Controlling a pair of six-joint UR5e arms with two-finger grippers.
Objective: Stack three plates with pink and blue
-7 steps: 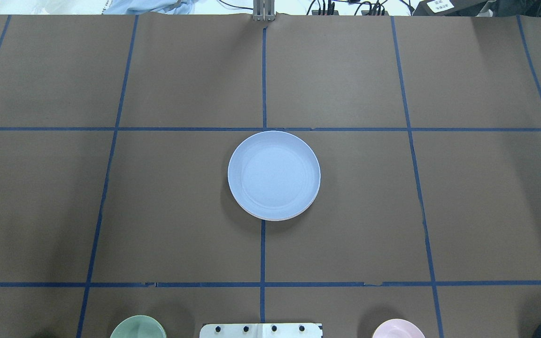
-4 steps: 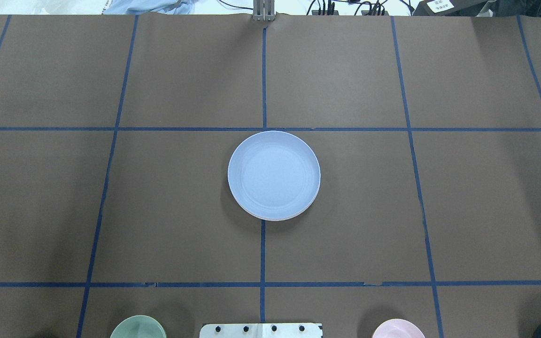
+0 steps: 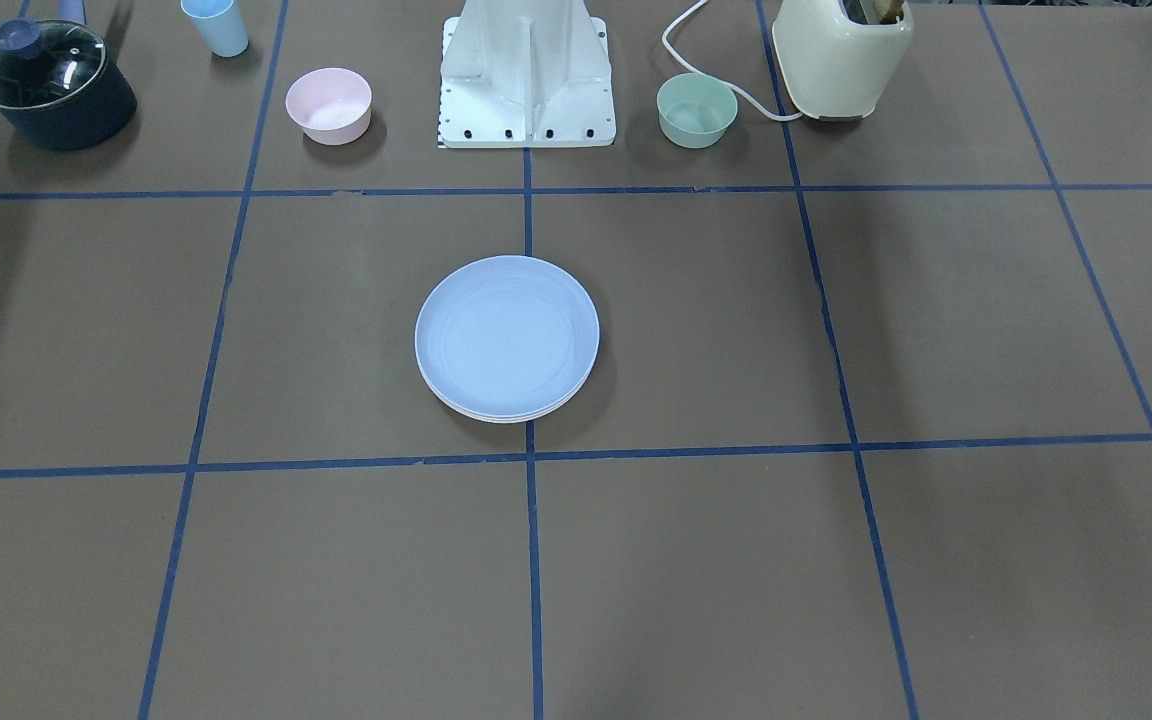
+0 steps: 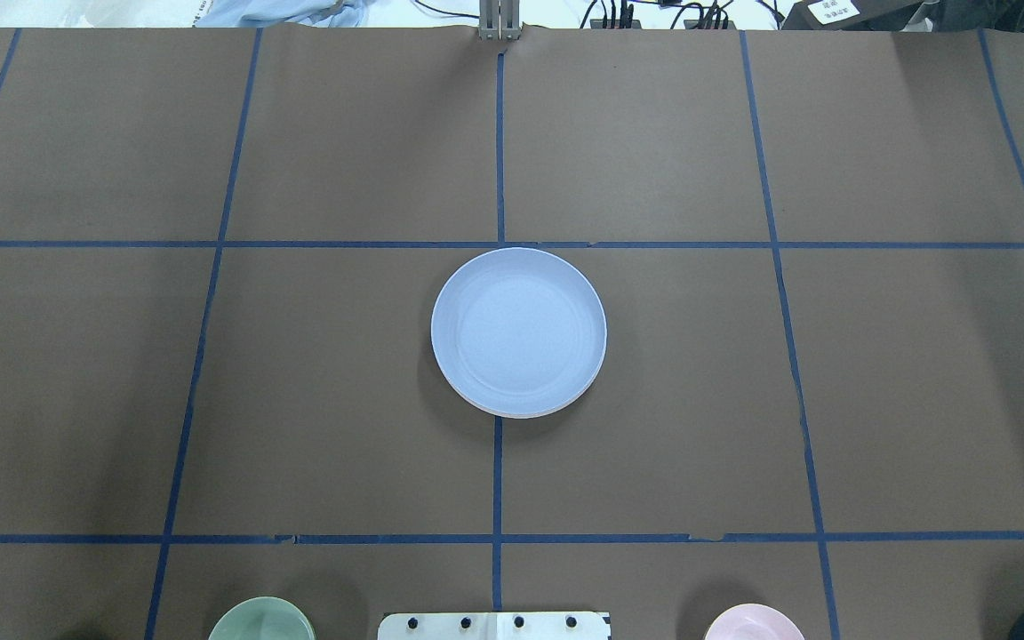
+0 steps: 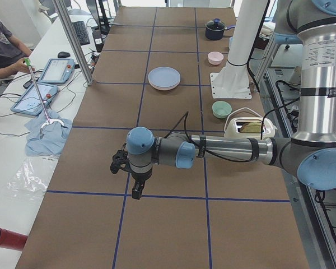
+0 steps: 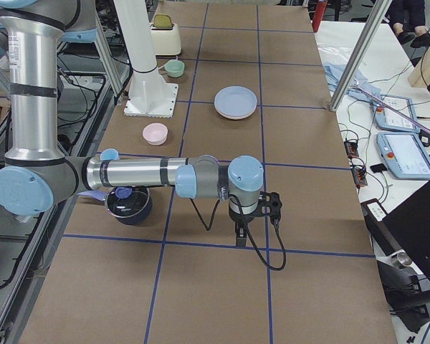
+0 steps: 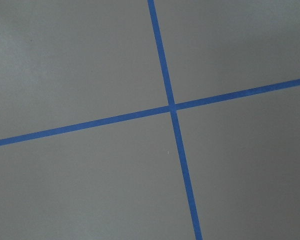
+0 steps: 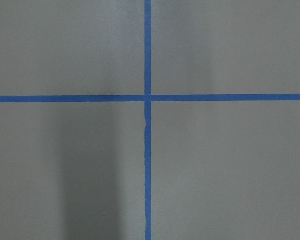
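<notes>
Blue plate (image 4: 518, 331), round, shallow, matte, atop paler plate rims (image 3: 496, 416)

- The top plate (image 4: 518, 331) is light blue, plain and matte — faint rings show in its well.
- Under it shows a thin pale rim (image 3: 501, 417), whitish; its exact tint I cannot tell.
- The table (image 4: 316, 409) is plain brown, with a grid of dark blue tape lines (image 4: 497, 471).
- The pink bowl (image 3: 328, 104) is pale, and the green bowl (image 3: 697, 109) is a pale sage.
- The cup (image 3: 215, 26) is light blue; the pot (image 3: 51, 85) is dark navy — its lid is clear.
- The toaster (image 3: 841, 55) is cream.
- The left arm (image 5: 229, 150) and the right arm (image 6: 136, 172) are silver with light blue joints.
</notes>
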